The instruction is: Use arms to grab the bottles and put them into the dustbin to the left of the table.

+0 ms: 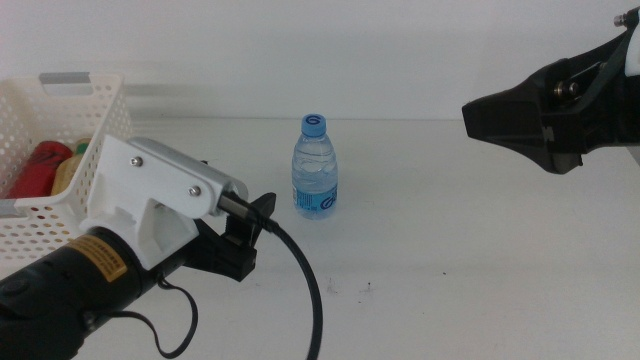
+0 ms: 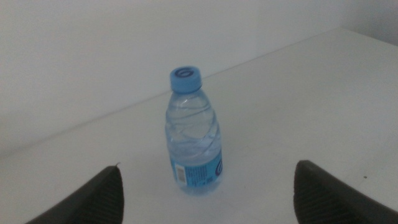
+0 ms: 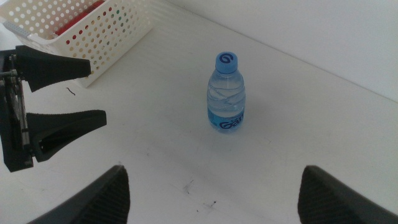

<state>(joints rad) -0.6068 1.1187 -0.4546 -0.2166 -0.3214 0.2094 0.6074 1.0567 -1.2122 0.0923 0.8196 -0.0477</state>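
Water bottle [image 1: 315, 167] upright near the table's [image 1: 450, 260] middle, blue cap on, clear body with blue label, nothing touching it; left gripper [image 2: 205, 193] low on the dustbin side of the bottle, aimed at it, jaws spread wide with the bottle seen between them but well short of contact; same gripper shows in the right wrist view [image 3: 81, 93] as two dark wedges apart; right gripper [image 3: 211, 193] raised over the table's right part, well apart from the bottle, jaws wide apart and empty; dustbin [image 1: 95, 110] at the table's left edge, white, perforated, grey strip on its rim; inside it a red can [image 1: 35, 165] and a yellowish bottle [image 1: 68, 172], partly hidden by the basket wall
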